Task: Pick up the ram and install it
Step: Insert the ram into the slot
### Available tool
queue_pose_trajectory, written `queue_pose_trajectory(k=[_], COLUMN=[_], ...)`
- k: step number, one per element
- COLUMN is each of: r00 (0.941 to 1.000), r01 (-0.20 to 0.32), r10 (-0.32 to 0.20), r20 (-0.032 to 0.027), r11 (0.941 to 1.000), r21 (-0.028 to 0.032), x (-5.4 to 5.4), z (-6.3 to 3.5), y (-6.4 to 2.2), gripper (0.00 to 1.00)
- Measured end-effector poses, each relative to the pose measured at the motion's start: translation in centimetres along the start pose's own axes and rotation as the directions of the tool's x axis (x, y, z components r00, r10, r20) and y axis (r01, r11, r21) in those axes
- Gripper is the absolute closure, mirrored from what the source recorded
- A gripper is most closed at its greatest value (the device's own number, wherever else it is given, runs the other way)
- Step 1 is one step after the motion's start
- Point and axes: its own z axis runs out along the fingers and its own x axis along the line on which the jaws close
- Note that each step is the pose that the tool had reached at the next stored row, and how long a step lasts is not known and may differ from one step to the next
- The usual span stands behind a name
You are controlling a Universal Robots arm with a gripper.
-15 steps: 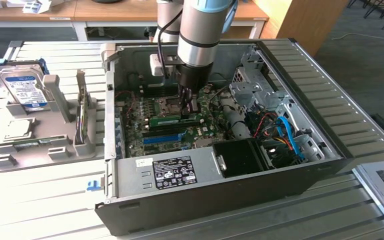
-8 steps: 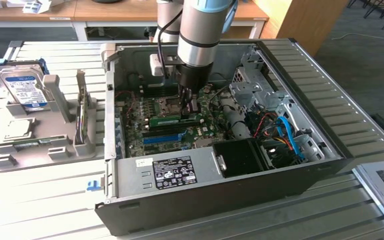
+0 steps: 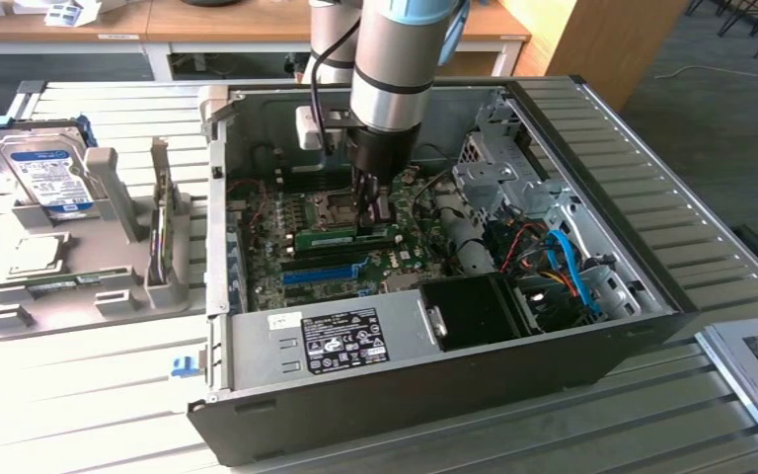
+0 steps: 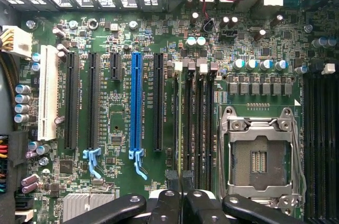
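The ram (image 3: 331, 237), a narrow green stick, stands on its long edge on the motherboard inside the open computer case (image 3: 643, 286), between the empty processor socket (image 3: 333, 205) and a blue expansion slot (image 3: 320, 274). My gripper (image 3: 376, 219) reaches straight down into the case and is shut. Its tips are at the ram's top edge, near the end toward the exterior view's right. I cannot tell if they pinch the stick or only rest on it. In the wrist view the shut gripper (image 4: 180, 180) sits over the row of dark memory slots (image 4: 193, 123), beside the socket (image 4: 259, 155).
A grey holder (image 3: 76, 296) at the exterior view's left carries a hard drive (image 3: 47, 178), a square silver chip (image 3: 37, 255) and another thin board on edge (image 3: 161, 222). Inside the case are the power supply (image 3: 340, 336), drive cages (image 3: 504, 163) and loose cables (image 3: 551, 257).
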Motion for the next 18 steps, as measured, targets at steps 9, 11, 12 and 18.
queue_pose_trajectory(k=[9,11,12,18], r00=[1.0000,1.0000,1.0000,1.0000], r01=[0.000,0.000,0.000,0.000], r10=[0.000,0.000,0.000,0.000], r20=[0.0000,0.0000,0.0000,0.0000], r11=[1.0000,1.0000,1.0000,1.0000], r21=[0.0000,0.0000,0.0000,0.0000], x=[0.00,0.00,0.00,0.00], z=[0.14,0.20,0.23,0.42], y=[-0.01,-0.01,-0.01,-0.02], gripper=[0.88,0.88,0.88,0.88])
